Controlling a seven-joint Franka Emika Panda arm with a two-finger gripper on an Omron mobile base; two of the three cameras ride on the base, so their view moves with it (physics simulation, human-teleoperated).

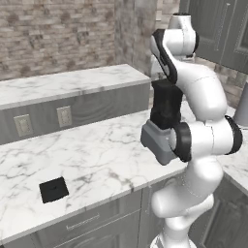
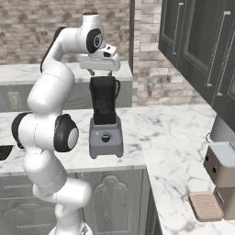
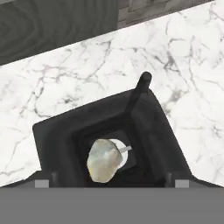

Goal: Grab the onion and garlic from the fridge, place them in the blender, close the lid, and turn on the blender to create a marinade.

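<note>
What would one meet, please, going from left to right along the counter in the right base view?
Black lid at the left edge → blender with the gripper above its jar → brown ribbed tray → brown box-shaped appliance.

1. I am driving the rig in a rendered home kitchen.
2. White marble counter (image 1: pixel 97 155) runs in an L, with grey panelled cabinet doors (image 2: pixel 110 197) and a drawer below.
3. Brick backsplash (image 2: pixel 27 27); dark wall cabinets (image 2: pixel 197 41) with bar handles.
4. Wall outlets (image 1: pixel 64 116) on the raised ledge.
5. Small appliances present: blender (image 2: pixel 105 124), a boxy brown machine (image 2: pixel 222 172) at the counter corner.
</note>
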